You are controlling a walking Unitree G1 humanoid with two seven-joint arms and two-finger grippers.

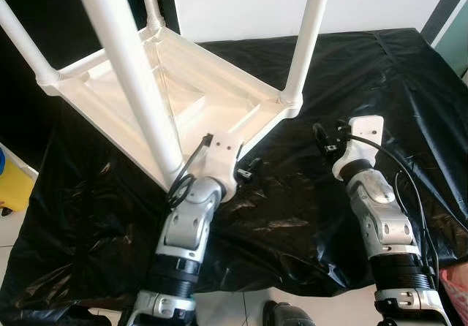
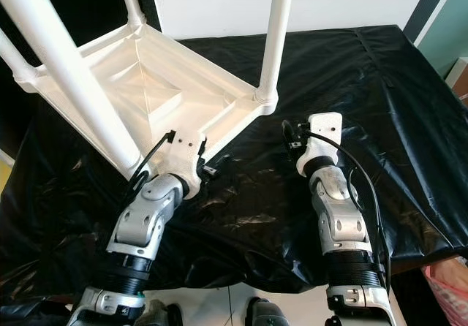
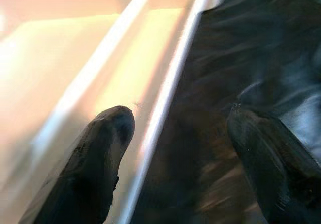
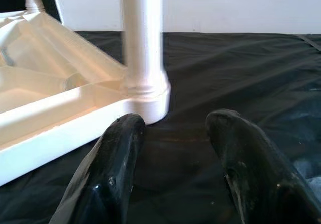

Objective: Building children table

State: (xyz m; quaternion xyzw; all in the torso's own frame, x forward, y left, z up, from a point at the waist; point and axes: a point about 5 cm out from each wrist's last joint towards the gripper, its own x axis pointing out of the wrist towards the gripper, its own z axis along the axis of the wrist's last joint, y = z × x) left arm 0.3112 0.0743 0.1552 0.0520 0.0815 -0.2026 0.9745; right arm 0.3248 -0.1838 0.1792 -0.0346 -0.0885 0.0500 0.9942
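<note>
White plastic children's table (image 1: 183, 96), inverted on black plastic sheeting (image 1: 351, 70), legs up; no legible writing or labels. Left gripper (image 3: 175, 133): fingers spread wide, straddling the table's near rim, one finger (image 3: 108, 148) inside the tabletop underside, grasping nothing. Right gripper (image 4: 175, 133): open, empty, just short of the corner leg (image 4: 143, 38).

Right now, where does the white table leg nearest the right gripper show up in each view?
Left eye view: the leg rises at upper centre-right from the upturned table's corner.
Right eye view: the leg stands at upper centre.
Left wrist view: I cannot make it out; the table's rim runs between the left gripper's fingers.
Right wrist view: upper centre, past the right gripper.
Shared landmark: the black sheet.
</note>
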